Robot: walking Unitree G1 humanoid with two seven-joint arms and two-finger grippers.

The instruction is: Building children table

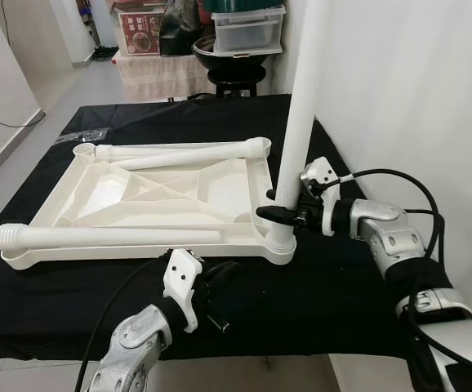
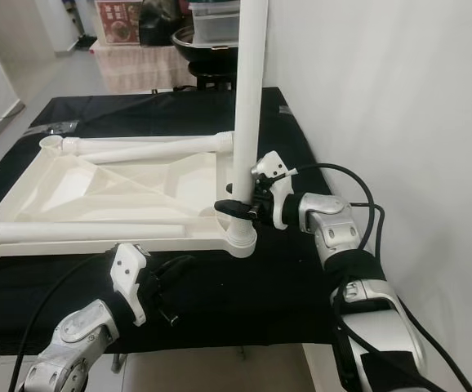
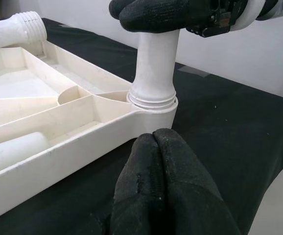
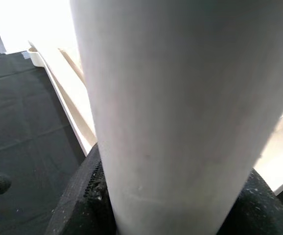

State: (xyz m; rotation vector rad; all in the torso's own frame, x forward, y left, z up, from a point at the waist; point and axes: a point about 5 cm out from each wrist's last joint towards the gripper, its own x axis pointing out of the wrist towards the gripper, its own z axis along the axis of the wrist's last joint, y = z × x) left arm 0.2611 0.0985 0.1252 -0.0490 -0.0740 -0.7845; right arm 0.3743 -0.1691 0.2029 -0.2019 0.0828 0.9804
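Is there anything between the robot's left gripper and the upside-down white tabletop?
Nothing but a strip of bare black cloth. The left wrist view shows the left gripper, fingers together, just short of the tabletop corner where the upright leg stands.

Both eye views are evenly lit by soft indoor light and look sharp, with no motion blur. The white wall (image 1: 399, 82) at 3 o'clock reads bright but keeps its tone. The black cloth on the counter (image 1: 342, 286) soaks up light, so shadows on it barely show. The white tabletop panel (image 1: 162, 192) carries faint grey shading inside its ribs.

In the left wrist view, the black fingers (image 3: 166, 191) at 6 o'clock are close and slightly soft, while the leg socket (image 3: 152, 100) is crisp.

In the right wrist view, the upright leg (image 4: 180, 107) sits very near the lens, blurred, and the area at 11 o'clock is blown out to white glare.
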